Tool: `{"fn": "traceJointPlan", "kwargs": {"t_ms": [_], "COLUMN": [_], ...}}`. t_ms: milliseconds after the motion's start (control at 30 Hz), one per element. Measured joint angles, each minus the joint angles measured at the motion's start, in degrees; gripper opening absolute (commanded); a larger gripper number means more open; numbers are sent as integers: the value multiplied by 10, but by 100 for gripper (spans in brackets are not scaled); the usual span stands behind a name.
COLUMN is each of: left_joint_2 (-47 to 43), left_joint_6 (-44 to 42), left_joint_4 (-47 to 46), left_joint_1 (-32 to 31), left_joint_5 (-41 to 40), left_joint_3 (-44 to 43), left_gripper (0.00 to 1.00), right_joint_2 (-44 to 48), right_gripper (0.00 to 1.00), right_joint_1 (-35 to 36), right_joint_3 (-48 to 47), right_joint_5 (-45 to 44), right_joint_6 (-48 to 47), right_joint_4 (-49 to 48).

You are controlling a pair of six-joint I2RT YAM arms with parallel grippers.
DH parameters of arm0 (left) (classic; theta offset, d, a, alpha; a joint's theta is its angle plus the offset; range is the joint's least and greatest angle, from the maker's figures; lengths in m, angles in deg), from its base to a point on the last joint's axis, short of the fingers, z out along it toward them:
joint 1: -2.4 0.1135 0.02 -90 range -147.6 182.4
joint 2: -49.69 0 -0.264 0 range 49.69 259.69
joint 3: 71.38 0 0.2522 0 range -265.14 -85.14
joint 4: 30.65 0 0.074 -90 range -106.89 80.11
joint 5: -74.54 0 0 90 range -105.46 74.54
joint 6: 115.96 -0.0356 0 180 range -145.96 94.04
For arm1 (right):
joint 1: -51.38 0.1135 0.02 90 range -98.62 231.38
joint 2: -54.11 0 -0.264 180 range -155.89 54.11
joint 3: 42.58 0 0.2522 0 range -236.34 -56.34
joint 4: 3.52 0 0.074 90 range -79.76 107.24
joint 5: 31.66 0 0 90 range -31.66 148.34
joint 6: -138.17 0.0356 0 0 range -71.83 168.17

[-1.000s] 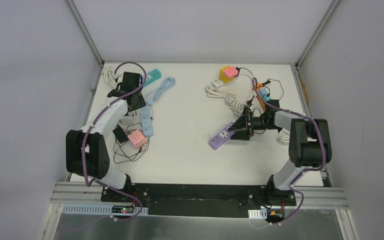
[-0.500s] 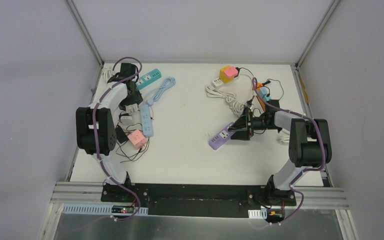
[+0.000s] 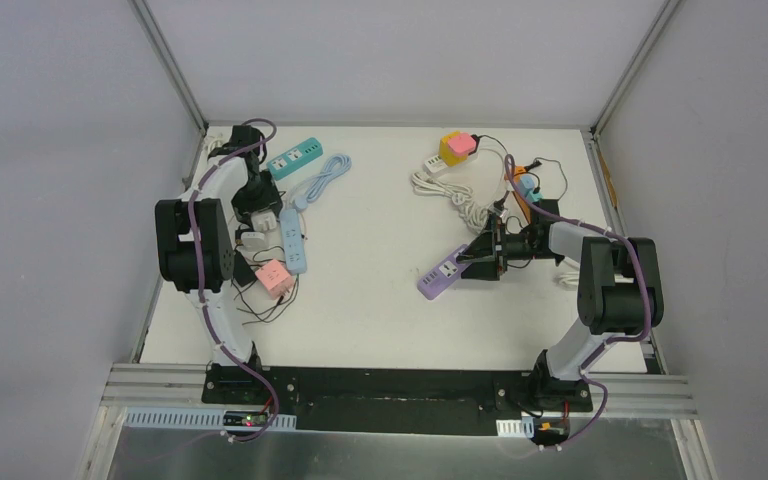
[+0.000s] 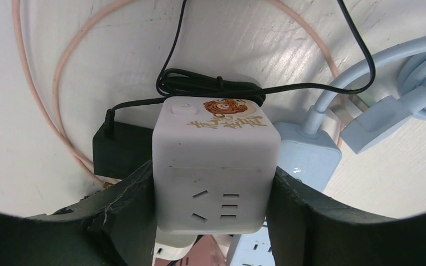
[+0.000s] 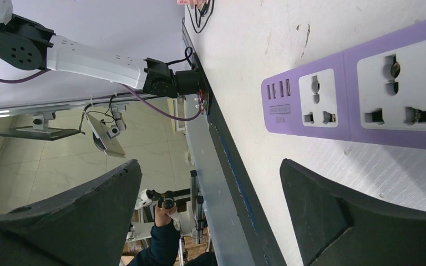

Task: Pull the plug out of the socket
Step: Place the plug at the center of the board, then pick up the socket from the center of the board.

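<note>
You have the white plastic cube socket [image 4: 216,149] between the fingers of your open left gripper [image 4: 211,174], one finger on each side. So the holding step is not done yet and the pulling step is coming after it. The cube is sitting at the left side of the white worktop [image 3: 380,230], near the far corner. I cannot tell if it is resting there or hanging just above. A black boxy plug [image 4: 123,147] is sticking out of the cube's left side in the left wrist view. The end of a light blue power strip [image 4: 305,160] is beside the cube's right side. The black plug seems to be lying sideways and pointing into the cube, with a thin black cord [image 4: 211,86] bunching up behind. So I am thinking it needs pulling straight out sideways, not up. Your right gripper [image 5: 209,166] is gaping wide with nothing in it, hovering just beside the long purple power strip [image 5: 366,100], well apart from the cube. It is looking like that free gripper needs bringing across to pinch the black plug once the left one is holding the cube steady.
</note>
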Motion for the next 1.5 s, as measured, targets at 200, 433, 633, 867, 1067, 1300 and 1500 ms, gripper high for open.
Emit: {"fn": "traceJointPlan", "kwargs": {"t_ms": [200,433,633,867,1067,1300,1500], "left_joint_2": [-3,-62,-182,-380,-491,-498,-436], "left_joint_6": [-28,-54,-58,-45,21,70,45], "left_joint_4": [15,24,12,-76,-196,-289,-312], "left_joint_1": [1,1,2,1,-13,-164,-346], "left_joint_5": [-1,2,37,202,349,396,337], "left_joint_3": [-3,-3,19,117,184,245,250], "left_gripper": [90,91,95,99,99,99,99], "right_joint_2": [0,0,2,26,57,88,120], "right_gripper": [100,100,100,100,100,100,100], "right_joint_1": [0,0,0,-8,-33,-78,-127], "right_joint_3": [0,-1,-14,-28,-39,-41,-41], "right_joint_5": [2,5,4,-7,-31,-73,-100], "right_joint_6": [-2,-18,-53,-109,-156,-186,-184], "right_joint_4": [0,12,44,96,133,150,139]}}
